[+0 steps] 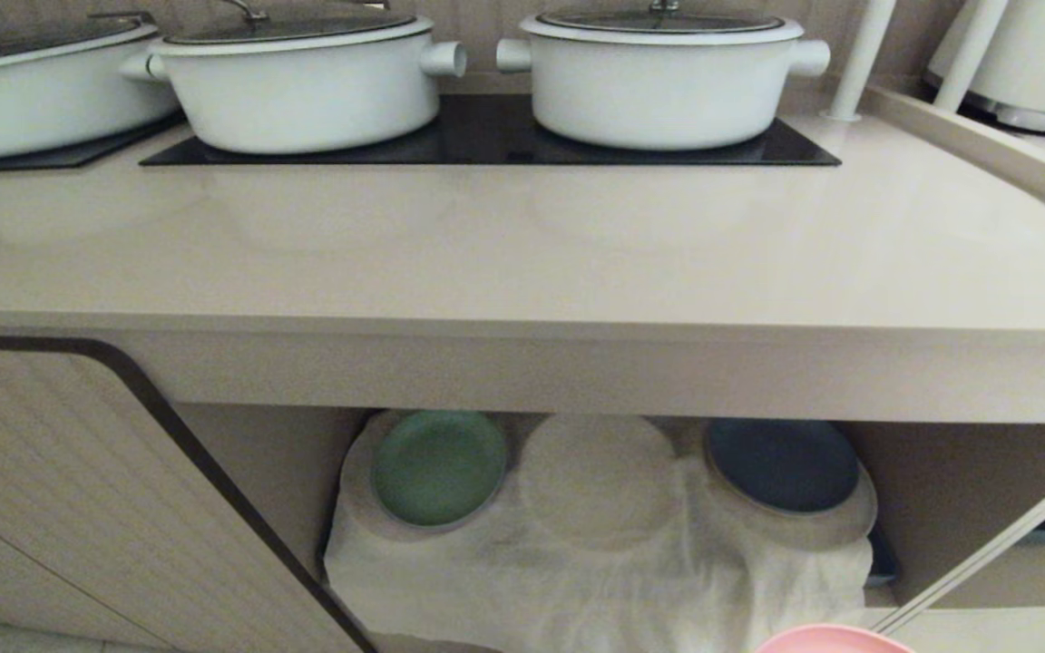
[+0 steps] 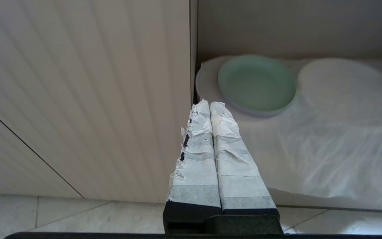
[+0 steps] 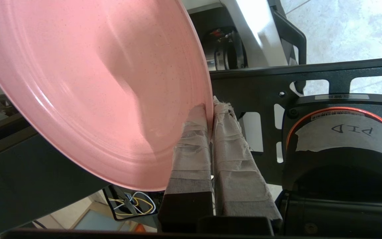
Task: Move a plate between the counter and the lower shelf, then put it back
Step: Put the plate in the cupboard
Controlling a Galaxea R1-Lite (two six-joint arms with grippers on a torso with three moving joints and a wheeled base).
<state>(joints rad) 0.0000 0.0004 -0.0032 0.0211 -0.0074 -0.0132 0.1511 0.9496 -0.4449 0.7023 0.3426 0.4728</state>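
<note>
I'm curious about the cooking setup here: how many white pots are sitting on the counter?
3. One pot sits at the left edge, partly cut off; one is left of centre; one is right of centre. All stand on black hob panels. More may lie beyond the frame.

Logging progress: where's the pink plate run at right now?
Done: the pink plate is off any surface, pinched at its rim by the right gripper. In hand: it is carried low, in front of the lower shelf. Left: setting it down, then the return trip. The counter holds no plate; the left gripper is shut and idle.
</note>
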